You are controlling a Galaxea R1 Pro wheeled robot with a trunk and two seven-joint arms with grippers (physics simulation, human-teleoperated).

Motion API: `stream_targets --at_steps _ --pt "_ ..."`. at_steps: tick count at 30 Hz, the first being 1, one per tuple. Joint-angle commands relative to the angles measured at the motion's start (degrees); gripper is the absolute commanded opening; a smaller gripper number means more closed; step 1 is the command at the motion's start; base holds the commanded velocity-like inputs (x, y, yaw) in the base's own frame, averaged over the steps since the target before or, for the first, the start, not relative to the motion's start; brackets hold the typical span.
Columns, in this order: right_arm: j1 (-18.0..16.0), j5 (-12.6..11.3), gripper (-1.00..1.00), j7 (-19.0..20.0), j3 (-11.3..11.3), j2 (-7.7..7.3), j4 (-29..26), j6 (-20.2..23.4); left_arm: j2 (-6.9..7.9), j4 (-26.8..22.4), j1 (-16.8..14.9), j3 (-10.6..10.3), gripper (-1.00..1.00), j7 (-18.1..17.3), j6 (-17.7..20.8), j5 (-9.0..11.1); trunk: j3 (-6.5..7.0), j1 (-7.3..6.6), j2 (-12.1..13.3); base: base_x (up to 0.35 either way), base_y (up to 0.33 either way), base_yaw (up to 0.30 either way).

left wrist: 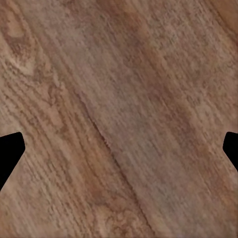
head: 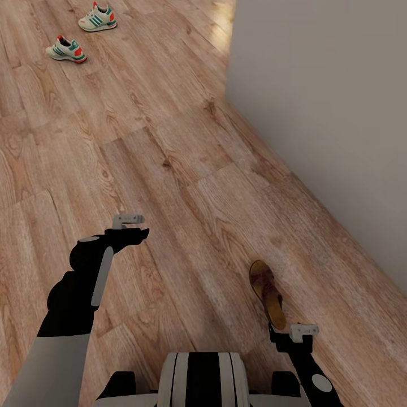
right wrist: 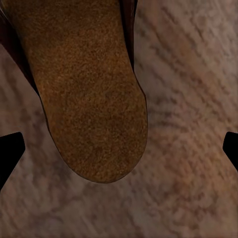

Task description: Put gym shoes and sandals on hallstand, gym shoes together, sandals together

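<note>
Two white gym shoes with teal stripes lie far ahead on the corridor floor point(head: 186, 169), one point(head: 97, 17) behind the other point(head: 66, 50). One brown sandal point(head: 268, 291) lies on the planks close in front of me at the right. My right gripper point(head: 281, 338) hovers over its near end. In the right wrist view the sandal's tan footbed point(right wrist: 84, 89) sits between the wide-apart fingertips point(right wrist: 10, 153), and the right gripper point(right wrist: 119, 153) is open and empty. My left gripper point(head: 135, 234) is open over bare planks point(left wrist: 119, 99). The hallstand is out of view.
A plain grey wall point(head: 328, 113) runs along the right side, with its corner ahead. Open wood floor stretches left and forward toward the gym shoes. My base point(head: 200, 379) shows at the bottom of the head view.
</note>
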Motion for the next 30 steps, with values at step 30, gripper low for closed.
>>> stream_targets --at_steps 30 --pt "0.0 -0.1 1.0 0.1 -0.1 0.01 0.3 0.0 0.02 0.0 0.0 0.1 1.0 0.0 0.0 0.0 0.0 0.0 0.0 0.048 0.0 0.0"
